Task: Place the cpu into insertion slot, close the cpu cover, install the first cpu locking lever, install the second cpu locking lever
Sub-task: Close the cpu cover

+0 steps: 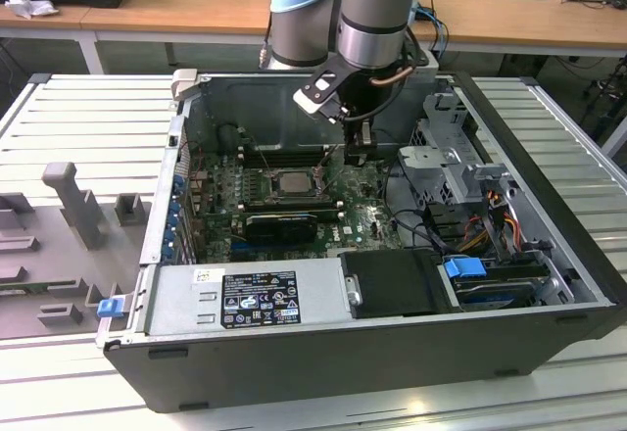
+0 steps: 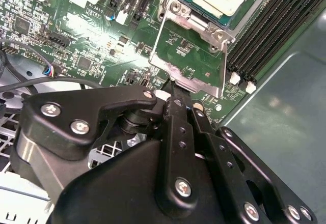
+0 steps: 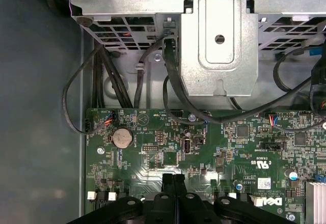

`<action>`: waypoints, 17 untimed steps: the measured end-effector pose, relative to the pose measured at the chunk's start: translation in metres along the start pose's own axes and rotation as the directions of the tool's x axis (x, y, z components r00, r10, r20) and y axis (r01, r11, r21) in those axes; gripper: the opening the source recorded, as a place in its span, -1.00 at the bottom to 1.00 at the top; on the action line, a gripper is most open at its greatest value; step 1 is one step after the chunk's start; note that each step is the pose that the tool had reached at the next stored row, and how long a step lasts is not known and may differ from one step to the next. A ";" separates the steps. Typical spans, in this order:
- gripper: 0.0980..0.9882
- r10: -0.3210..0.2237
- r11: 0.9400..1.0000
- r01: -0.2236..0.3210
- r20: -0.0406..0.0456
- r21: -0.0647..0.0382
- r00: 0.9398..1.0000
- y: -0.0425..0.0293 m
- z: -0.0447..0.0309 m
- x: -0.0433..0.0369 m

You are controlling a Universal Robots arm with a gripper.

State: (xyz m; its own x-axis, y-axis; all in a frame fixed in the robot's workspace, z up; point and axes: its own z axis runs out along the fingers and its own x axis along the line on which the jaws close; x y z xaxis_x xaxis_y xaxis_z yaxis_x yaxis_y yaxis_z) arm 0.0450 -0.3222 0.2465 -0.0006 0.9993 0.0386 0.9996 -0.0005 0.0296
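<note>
A black label (image 1: 260, 299) packed with white print and marks sits on the power supply (image 1: 186, 304), with a small white sticker (image 1: 209, 276) just beside it; neither is legible. In the first wrist view, white lettering (image 3: 270, 202) and a white tag (image 3: 253, 180) sit on the circuit board (image 3: 102, 168), near its edge.

arm steeply downward, gripper (image 1: 360, 149) vertical, black fingers (image 3: 168, 183) tight together
</note>
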 end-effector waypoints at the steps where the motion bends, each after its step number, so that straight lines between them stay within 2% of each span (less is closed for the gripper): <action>1: -0.98 0.000 1.000 0.000 0.000 0.000 1.000 -0.0003 0.0000 0.0000; 17: -0.98 0.000 1.000 0.000 0.000 0.000 1.000 -0.0044 -0.0001 0.0000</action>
State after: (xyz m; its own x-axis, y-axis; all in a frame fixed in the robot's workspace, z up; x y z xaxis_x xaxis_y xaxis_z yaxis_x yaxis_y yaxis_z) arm 0.0407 -0.3222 0.2465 -0.0008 0.9993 0.0387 0.9996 -0.0004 0.0296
